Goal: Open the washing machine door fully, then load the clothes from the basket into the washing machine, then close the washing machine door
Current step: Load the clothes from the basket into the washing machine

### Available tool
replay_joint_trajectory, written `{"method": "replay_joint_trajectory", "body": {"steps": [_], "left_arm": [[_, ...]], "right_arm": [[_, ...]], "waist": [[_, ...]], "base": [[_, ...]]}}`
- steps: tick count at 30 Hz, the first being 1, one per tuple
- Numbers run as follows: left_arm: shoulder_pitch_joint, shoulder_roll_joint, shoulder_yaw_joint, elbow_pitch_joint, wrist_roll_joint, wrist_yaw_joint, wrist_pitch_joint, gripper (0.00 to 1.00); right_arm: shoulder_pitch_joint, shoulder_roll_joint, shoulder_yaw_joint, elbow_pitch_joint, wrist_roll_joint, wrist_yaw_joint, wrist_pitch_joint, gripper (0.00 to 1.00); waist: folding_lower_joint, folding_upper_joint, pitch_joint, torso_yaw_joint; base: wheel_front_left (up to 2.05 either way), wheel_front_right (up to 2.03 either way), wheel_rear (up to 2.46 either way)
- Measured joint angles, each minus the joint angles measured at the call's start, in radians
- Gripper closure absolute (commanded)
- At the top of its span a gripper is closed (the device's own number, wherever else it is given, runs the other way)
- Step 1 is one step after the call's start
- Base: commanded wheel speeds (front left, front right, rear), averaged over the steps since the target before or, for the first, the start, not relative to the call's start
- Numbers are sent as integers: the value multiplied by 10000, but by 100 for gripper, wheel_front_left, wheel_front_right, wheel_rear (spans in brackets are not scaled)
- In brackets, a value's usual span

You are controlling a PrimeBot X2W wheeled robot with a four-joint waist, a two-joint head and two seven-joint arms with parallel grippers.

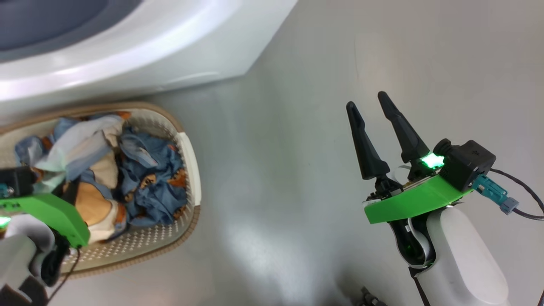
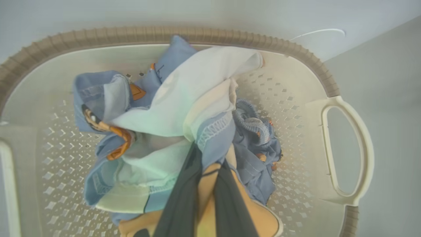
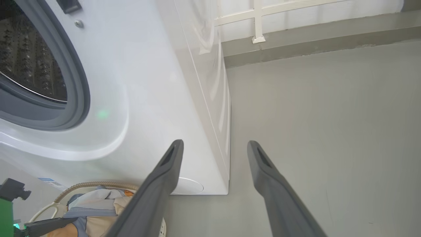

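Light: bright, even, diffuse | Glare: soft sheen on floor [image 1: 255, 238] and washing machine [image 1: 127, 46] | Tint: green cast on clothes [image 2: 171, 108] | Blur: slight; wrist-view edges bowed

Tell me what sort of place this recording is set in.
Probably a laundry area: a white front-loading washing machine on a bare grey floor, with a basket of clothes in front.

The clothes [image 1: 146, 182] lie in the basket [image 1: 190, 168], just before the washing machine [image 1: 170, 55].
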Motion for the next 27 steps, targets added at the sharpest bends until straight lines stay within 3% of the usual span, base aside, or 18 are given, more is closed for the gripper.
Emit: {"method": "replay_joint_trajectory", "body": {"steps": [9, 21, 27], "left_arm": [[714, -180, 474, -869, -221, 0, -88, 100], [2608, -777, 2865, -2311, 1145, 10, -90, 100], [3569, -1120, 4019, -3277, 1856, 336, -90, 100]], "right_arm": [[438, -6, -301, 410, -136, 0, 0, 0], [1129, -12, -594, 1127, -395, 0, 0, 0], [1471, -13, -746, 1361, -395, 0, 2, 0]], "waist": [[0, 0, -1216, 314], [0, 0, -3196, 750], [0, 0, -4134, 971]], "base": [[0, 0, 0], [0, 0, 0], [0, 0, 0]]}}
